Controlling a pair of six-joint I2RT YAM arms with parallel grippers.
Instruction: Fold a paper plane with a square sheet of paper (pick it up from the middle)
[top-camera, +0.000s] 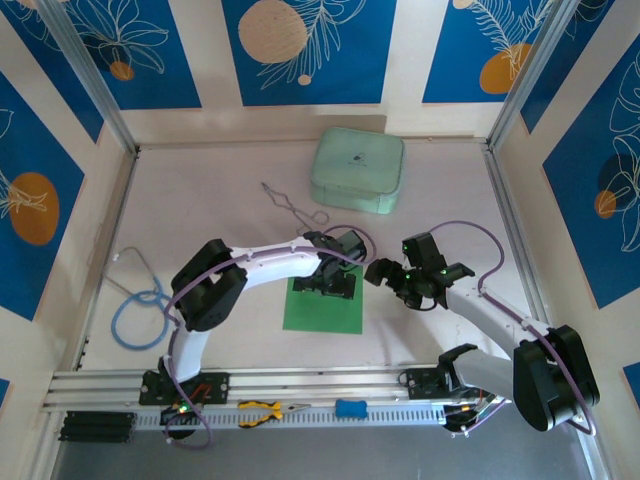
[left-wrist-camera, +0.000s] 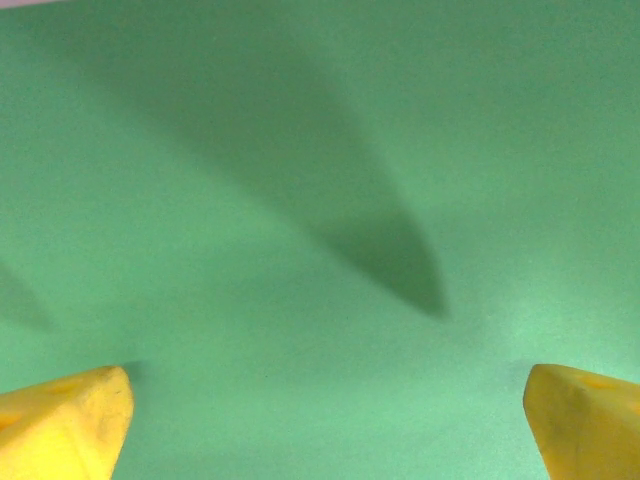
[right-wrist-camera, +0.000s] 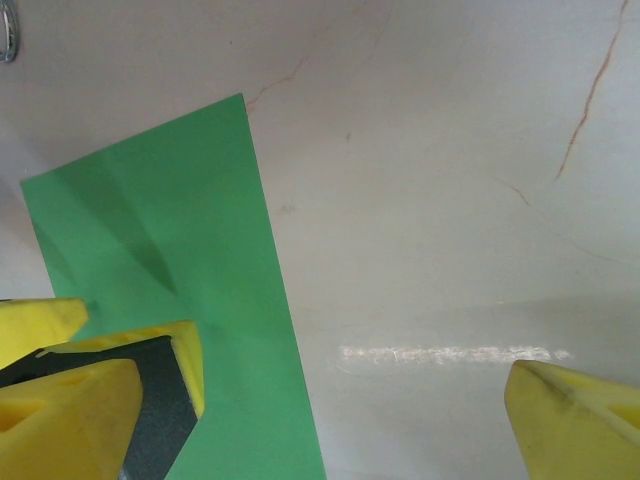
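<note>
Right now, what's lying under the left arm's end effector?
The square sheet of paper, flat on the pale table. The left end effector hangs open over it and covers the sheet's far edge from above. Anything beneath the paper cannot be seen.

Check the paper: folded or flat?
Flat, unfolded. The paper lies spread on the table as one plain sheet; the left wrist view shows smooth green, no crease.

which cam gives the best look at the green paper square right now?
Top external: the flat bright green square sheet of paper lies almost whole on the table, its far edge under the left gripper. Left wrist sees close-up green surface, hardly any edge; right wrist catches two corners and a long edge.
</note>
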